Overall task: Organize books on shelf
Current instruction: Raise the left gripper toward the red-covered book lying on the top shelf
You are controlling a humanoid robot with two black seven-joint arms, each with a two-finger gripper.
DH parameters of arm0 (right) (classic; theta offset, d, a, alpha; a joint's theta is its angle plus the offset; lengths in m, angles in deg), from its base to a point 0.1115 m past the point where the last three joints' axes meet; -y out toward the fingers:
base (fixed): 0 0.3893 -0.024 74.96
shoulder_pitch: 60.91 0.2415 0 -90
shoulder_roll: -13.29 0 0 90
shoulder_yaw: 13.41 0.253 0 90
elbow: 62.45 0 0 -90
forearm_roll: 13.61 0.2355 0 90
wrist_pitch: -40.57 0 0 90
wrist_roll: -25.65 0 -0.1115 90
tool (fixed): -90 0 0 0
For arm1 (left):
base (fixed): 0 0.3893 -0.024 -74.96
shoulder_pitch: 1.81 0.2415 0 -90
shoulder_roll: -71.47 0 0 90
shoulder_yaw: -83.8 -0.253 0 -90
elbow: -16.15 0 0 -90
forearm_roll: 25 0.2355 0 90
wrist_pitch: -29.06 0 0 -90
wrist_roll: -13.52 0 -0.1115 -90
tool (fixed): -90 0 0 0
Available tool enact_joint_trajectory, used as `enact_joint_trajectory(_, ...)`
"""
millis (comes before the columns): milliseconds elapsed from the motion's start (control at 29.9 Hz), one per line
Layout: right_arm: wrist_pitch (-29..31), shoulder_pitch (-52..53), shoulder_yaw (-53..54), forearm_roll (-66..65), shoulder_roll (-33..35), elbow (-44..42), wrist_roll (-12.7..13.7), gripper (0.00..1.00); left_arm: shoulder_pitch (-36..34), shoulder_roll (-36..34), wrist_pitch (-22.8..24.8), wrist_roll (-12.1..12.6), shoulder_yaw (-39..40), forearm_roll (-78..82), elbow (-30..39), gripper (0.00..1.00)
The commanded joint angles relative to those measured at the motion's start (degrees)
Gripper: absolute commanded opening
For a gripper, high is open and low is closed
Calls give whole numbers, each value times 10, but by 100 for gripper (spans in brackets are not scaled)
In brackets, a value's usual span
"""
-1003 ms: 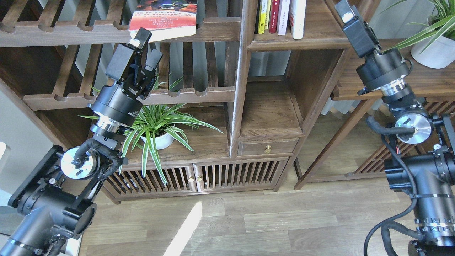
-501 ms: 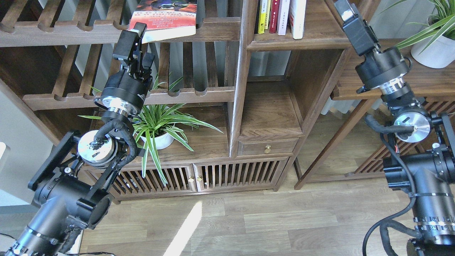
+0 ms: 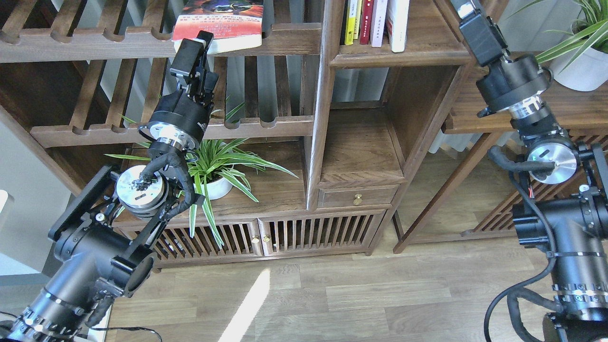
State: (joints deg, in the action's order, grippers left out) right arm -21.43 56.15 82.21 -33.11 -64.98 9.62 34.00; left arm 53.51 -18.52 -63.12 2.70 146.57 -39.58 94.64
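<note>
A red-orange book (image 3: 218, 19) with a dark picture lies flat on the top slatted rack, its front edge overhanging the rail. My left gripper (image 3: 203, 59) is just below that edge, open. Its upper fingertip (image 3: 205, 40) meets the book's pale page edge, and whether it touches I cannot tell. On the shelf (image 3: 427, 50) to the right, slim yellow (image 3: 350, 21), red (image 3: 365, 21), pale lilac (image 3: 378, 21) and white (image 3: 398, 23) books stand upright. My right gripper (image 3: 470, 16) is beside the shelf's right end, cut by the top edge, its fingers indistinct.
Slatted racks (image 3: 142, 45) with notched rails fill the left of the bookcase. A spider plant (image 3: 209, 175) stands under my left arm. A second plant in a white pot (image 3: 577, 64) sits on the side table at right. A small drawer (image 3: 358, 195) is below the middle compartment.
My left gripper has moved slightly right, staying at the red-orange book's front edge. The right arm has shifted slightly upward.
</note>
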Motion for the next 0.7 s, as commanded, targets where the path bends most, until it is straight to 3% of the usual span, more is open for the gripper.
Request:
enact_joint_trajectory(0,0,0,0,0,0,0,0,97,-15,0,2,2,1,-1,-7,98)
enact_joint_trajectory(669,0,-1,0,0,1,0,3,96,-67,0,3,7,6,-6,-79,92)
